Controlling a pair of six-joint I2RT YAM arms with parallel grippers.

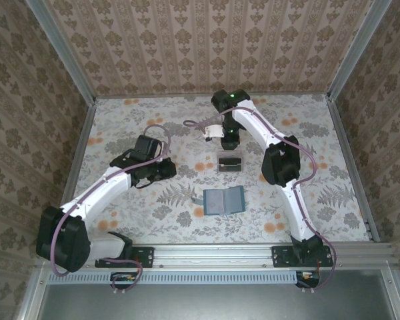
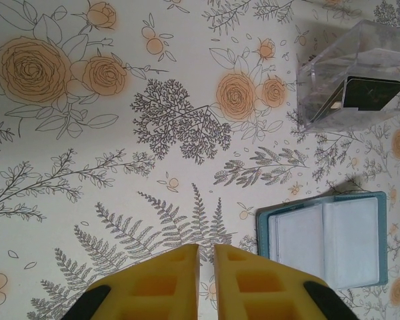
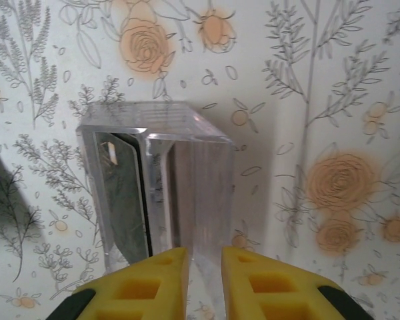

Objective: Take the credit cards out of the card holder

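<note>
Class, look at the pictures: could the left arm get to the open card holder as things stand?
Probably yes. Only bare table lies between the left gripper and the card holder. The clear tray and the right gripper sit farther back, out of its path.

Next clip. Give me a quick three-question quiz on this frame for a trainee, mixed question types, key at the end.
1. True or false: the card holder lies open on the table.
2. The dark card sits in: A) the card holder, B) the clear tray, C) a gripper.
3. Fill in: the gripper closest to the clear tray is the ____ one.
Key: 1 true; 2 B; 3 right, meaning the right gripper.
</note>
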